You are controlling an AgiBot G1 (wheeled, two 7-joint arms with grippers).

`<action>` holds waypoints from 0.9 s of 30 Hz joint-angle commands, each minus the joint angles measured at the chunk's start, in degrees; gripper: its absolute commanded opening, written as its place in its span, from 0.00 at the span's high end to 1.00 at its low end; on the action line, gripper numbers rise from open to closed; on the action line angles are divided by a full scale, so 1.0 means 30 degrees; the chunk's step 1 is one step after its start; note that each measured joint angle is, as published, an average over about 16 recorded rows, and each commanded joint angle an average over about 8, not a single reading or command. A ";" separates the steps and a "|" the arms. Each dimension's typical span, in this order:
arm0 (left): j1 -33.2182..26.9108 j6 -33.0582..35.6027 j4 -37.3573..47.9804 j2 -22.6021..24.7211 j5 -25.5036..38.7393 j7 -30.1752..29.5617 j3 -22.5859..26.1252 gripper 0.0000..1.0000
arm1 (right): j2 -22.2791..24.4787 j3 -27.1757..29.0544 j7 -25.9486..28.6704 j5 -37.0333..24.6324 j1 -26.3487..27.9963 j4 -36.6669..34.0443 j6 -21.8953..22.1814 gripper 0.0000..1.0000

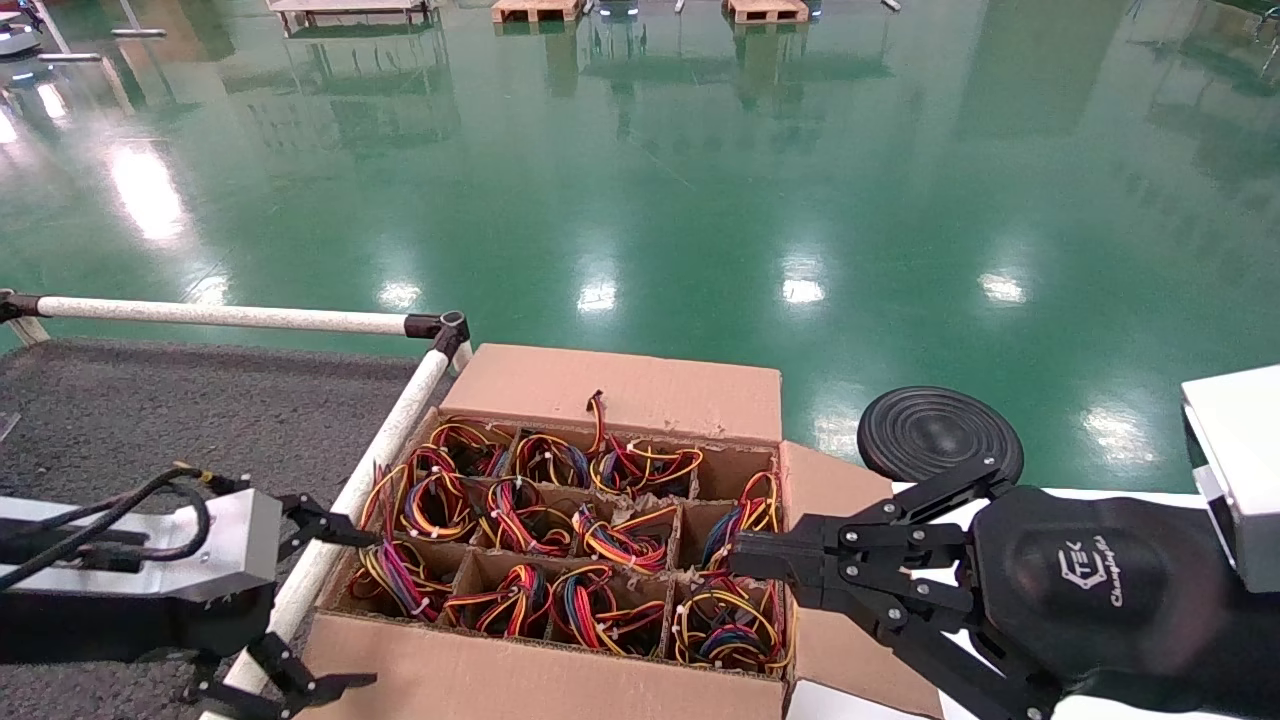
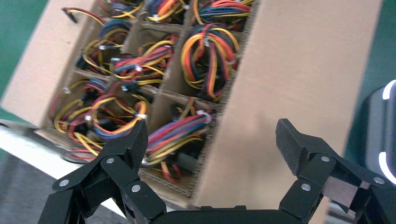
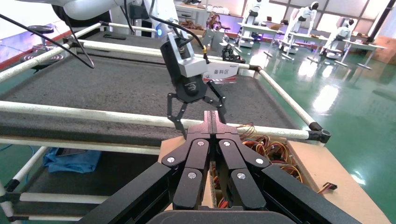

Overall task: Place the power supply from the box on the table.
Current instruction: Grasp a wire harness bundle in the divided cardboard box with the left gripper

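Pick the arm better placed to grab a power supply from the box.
Left, probably: the left claw hangs open at the box's table-side edge. The right claw is shut over the opposite side.

A large brown cardboard box [image 1: 560,640], flaps open, sits at the lower centre of the head view against the white-railed, dark grey felt-like table [image 1: 150,420] at lower left, its divider cells filled with power supplies showing only coiled red, yellow, orange and purple wire bundles [image 1: 600,540].
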 commanded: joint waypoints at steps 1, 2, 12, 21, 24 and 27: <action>-0.0094 -0.0195 -0.0020 0.0090 0.0215 0.0087 0.0032 0.00 | 0.0000 0.0000 0.0000 0.0000 0.0000 0.0000 0.0000 1.00; -0.0113 -0.0282 -0.0031 0.0147 0.0326 0.0222 0.0061 0.00 | 0.0000 0.0000 0.0000 0.0000 0.0000 0.0000 0.0000 1.00; -0.0071 -0.0904 -0.0144 0.0689 0.1320 0.1956 0.0452 0.00 | 0.0000 0.0000 0.0000 0.0000 0.0000 0.0000 0.0000 1.00; -0.0015 -0.1020 -0.0222 0.0753 0.1773 0.3132 0.0660 0.00 | 0.0000 0.0000 0.0000 0.0000 0.0000 0.0000 0.0000 1.00; -0.0058 -0.1017 -0.0248 0.0703 0.1931 0.3493 0.0708 0.00 | 0.0000 0.0000 0.0000 0.0000 0.0000 0.0000 0.0000 1.00; -0.0144 -0.0997 -0.0272 0.0624 0.2104 0.3821 0.0746 0.00 | 0.0000 0.0000 0.0000 0.0000 0.0000 0.0000 0.0000 1.00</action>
